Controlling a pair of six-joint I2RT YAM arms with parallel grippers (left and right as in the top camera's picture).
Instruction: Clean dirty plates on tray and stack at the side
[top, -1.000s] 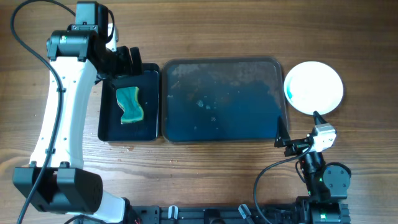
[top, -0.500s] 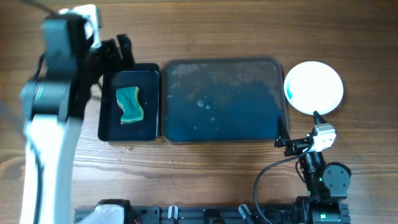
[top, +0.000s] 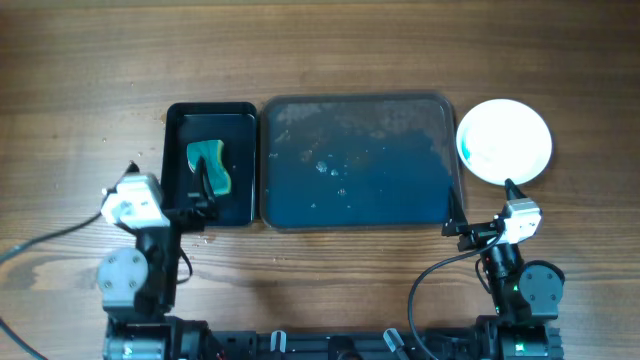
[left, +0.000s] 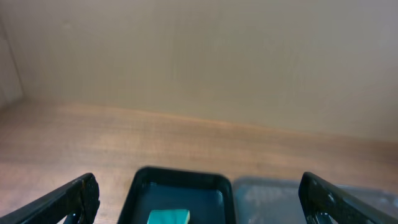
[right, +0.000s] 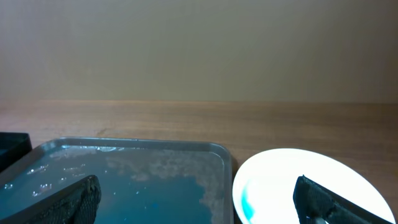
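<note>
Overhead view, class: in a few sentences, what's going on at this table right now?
Nothing is being handled. The left pincer, open and empty, is still moving back above the small black tray; the right pincer sits open and empty near the near edge. A teal sponge lies in the small black tray; the large wet tray holds no plates; one white plate with a blue smear sits on the table beside it.

Legible text, all views: none.
Tray (top: 352, 99): no marking readable.
Plate (top: 512, 135): no print or stamp readable.
Black bin (top: 177, 113): no label readable.
Sponge (top: 208, 168): no brand readable.
White wrist housings, left (top: 132, 201) and right (top: 520, 218): any lettering too small to make out.
</note>
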